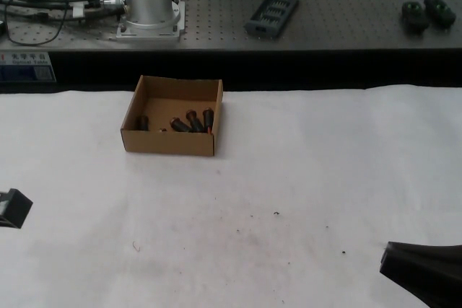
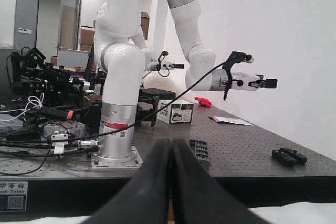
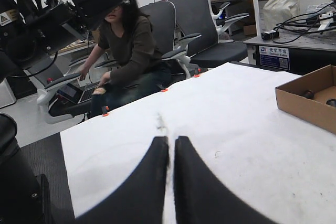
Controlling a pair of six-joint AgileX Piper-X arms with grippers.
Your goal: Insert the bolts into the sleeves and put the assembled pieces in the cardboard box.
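High view: cardboard box on white surface, left of centre, assembled pieces lying inside. Empty, pressed together: left fingers, right fingers, both well apart from box. Likely closing step; next move probably calls for nothing but staying clear.
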